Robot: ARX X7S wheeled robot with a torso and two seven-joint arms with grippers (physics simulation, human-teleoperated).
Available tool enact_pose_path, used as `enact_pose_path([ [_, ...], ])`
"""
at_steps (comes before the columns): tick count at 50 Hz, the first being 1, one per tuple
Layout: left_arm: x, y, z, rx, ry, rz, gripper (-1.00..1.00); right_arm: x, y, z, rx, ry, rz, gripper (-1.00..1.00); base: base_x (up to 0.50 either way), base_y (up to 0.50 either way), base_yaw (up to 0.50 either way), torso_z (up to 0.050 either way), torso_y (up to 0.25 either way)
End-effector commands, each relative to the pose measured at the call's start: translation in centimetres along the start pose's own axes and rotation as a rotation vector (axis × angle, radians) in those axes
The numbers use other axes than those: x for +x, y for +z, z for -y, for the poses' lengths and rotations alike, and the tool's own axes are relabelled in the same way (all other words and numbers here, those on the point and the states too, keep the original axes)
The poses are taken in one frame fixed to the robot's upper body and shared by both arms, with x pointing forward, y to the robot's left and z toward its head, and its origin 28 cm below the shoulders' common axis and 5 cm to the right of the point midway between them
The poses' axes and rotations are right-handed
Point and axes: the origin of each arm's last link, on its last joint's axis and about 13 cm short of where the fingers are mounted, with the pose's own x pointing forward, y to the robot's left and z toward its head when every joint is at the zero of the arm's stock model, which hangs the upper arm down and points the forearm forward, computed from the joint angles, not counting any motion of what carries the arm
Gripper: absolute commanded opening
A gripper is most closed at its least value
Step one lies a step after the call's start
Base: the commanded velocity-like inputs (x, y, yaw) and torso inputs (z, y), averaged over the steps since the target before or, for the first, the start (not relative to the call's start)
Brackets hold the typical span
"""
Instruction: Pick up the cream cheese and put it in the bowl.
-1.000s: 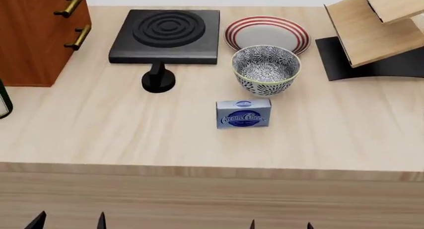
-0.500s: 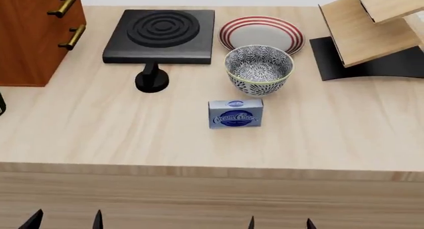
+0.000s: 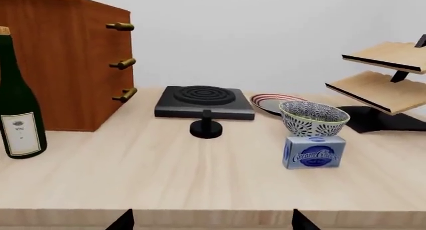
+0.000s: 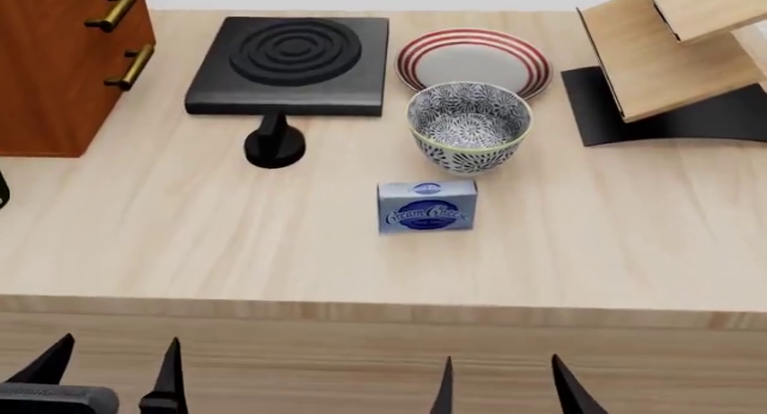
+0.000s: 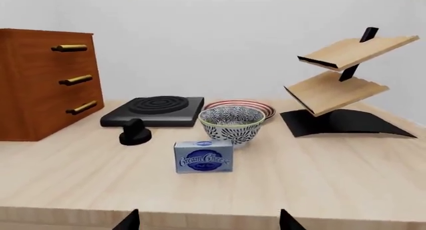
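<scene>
Nearest the camera in the head view, both grippers sit at the table's (image 4: 383, 342) front edge, short of the tabletop. The left gripper (image 4: 110, 371) shows two dark pointed fingertips (image 4: 168, 367) spread apart with nothing between them; the right gripper (image 4: 504, 385) likewise has its fingertips (image 4: 573, 387) parted and empty. Neither touches anything.

Taking the cream cheese (image 4: 427, 207) as the landmark: the small light blue and white box lies on the bare wooden surface, past the grippers and well apart from both, its dark blue oval logo facing the front edge. It stands free on the table.

Just behind the cream cheese, near it but not touching, stands the bowl (image 4: 469, 127), upright, with a dense blue-and-white pattern and a pale rim; its inside holds nothing. Behind the cream cheese and toward the robot's left is a black knob (image 4: 275, 143) on a round base, and beyond that a black stove plate (image 4: 290, 64) with raised rings. Directly past the bowl lies a white plate with red rings (image 4: 473, 61).

Far to the left of the cream cheese stands a brown cabinet (image 4: 66, 64) with brass handles, and the left wrist view shows a dark wine bottle (image 3: 19, 103) in front of it. Far to the right rises a wooden two-tier rack (image 4: 671, 46) on a black base
</scene>
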Motion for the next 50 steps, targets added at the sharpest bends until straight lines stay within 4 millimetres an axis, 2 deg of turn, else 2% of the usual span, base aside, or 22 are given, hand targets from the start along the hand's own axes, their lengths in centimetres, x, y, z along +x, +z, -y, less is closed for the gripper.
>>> enact_pose_path([
  [1, 0.1, 0.4, -0.3, -0.006, 0.008, 0.012, 1.00, -0.1, 0.6, 0.2, 0.005, -0.014, 0.029, 1.00, 0.41, 0.00, 0.00, 0.000, 0.000],
  [17, 0.1, 0.6, -0.4, -0.015, 0.014, 0.018, 1.00, -0.1, 0.7, 0.3, 0.011, -0.014, 0.034, 1.00, 0.42, -0.05, 0.00, 0.000, 0.000],
  [37, 0.3, 1.0, -1.0, -0.027, 0.040, 0.028, 1.00, -0.2, 0.8, 0.4, 0.009, -0.015, 0.041, 1.00, 0.41, -0.39, 0.00, 0.000, 0.000],
  [50, 0.1, 2.0, -1.9, -0.052, 0.078, 0.059, 1.00, -0.2, 0.7, 0.3, 0.006, -0.014, 0.043, 1.00, 0.44, -0.13, 0.00, 0.000, 0.001],
])
